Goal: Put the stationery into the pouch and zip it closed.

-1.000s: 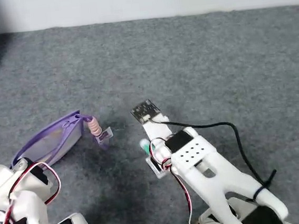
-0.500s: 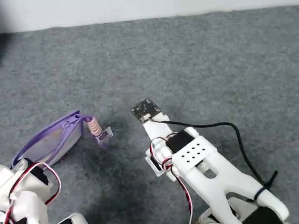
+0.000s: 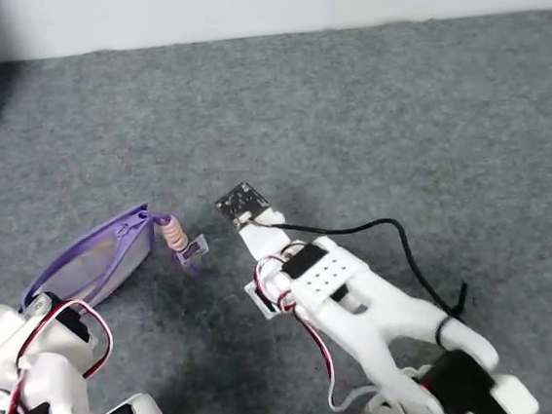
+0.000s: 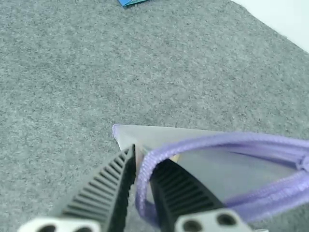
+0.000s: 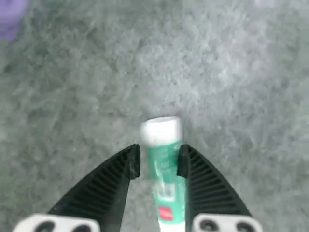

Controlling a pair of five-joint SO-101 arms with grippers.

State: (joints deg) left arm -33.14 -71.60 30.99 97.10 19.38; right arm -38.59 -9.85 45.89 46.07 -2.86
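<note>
1. Where the purple pouch (image 3: 95,256) lies at the near left of the bench (image 3: 345,112), the left tool (image 4: 140,154) is clamped on its rim.
2. The right tool (image 5: 158,157) is closing on a green tube (image 5: 164,174), apart from the pouch.

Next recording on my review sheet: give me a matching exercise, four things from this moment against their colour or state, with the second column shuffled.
Things:
1. pouch
2. glue stick
3. zipper charm
4. table surface

States:
A. pink, at the pouch's end nearer the other arm
B. grey and carpet-like
C. purple-rimmed, its edge pinched by the left gripper
D. green with a white cap, between the open fingers of the right gripper

Pairs: 1-C, 2-D, 3-A, 4-B
</note>
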